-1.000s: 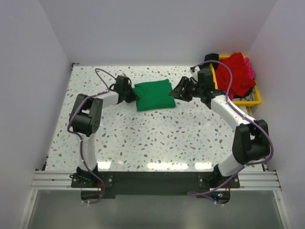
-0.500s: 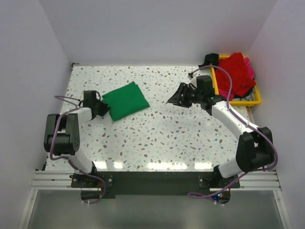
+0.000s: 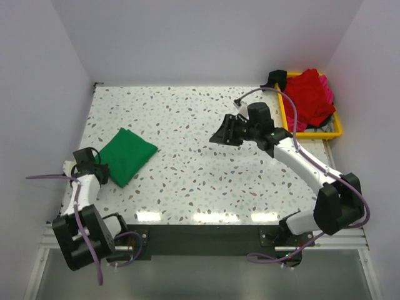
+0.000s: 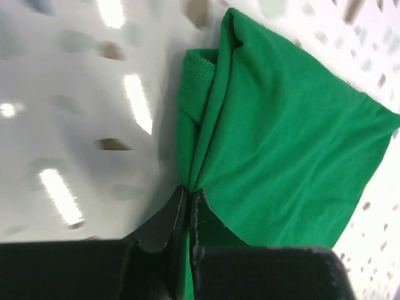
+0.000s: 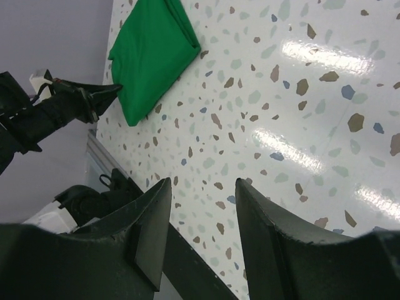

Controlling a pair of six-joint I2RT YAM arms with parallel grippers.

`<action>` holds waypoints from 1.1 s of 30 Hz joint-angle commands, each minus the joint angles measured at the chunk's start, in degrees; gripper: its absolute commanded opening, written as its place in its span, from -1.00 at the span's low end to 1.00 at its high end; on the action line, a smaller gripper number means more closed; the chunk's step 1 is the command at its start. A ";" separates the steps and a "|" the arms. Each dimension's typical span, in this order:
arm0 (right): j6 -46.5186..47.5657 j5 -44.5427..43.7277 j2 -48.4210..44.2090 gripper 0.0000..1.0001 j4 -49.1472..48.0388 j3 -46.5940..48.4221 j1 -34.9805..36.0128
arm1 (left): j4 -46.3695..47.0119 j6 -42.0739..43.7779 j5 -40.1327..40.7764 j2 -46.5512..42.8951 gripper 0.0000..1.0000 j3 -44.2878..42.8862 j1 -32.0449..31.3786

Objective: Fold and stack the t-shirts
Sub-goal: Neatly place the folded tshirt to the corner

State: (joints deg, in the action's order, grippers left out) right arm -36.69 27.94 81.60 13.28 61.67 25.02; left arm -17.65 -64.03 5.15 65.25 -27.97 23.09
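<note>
Filling the yellow tray point(image 3: 325, 135) are red and pink t-shirts point(image 3: 309, 97).

Over on the left of the speckled table point(image 3: 206, 181), a folded green t-shirt point(image 3: 128, 155) lies flat and turned at an angle. The left gripper point(image 3: 100, 170) meets its near-left edge, with the cloth pinched between its closed fingers. The right gripper point(image 3: 215, 137) hangs over bare tabletop, well apart from it. At the far right, a yellow tray point(image 3: 331, 134) holds a heaped red t-shirt point(image 3: 310, 95) with pink cloth point(image 3: 326, 84) showing beside it.
</note>
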 commanded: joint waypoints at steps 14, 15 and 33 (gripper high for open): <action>4.69 -1.49 -8.21 -0.02 5.97 -3.75 4.25 | -34.11 -22.00 25.09 -31.84 -1.00 3.97 3.98; 4.78 -1.49 -8.65 -0.02 6.40 -3.92 4.25 | -35.16 -22.88 25.35 -33.25 -1.00 4.06 3.89; 4.78 -1.40 -9.80 0.00 6.85 -4.28 4.16 | -31.49 -3.74 20.80 -16.57 1.00 -11.32 3.10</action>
State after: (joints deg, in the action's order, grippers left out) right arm -32.75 26.50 72.25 20.21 56.42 28.97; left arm -53.17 -75.05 28.82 46.11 -37.06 26.57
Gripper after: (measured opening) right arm 0.495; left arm 0.996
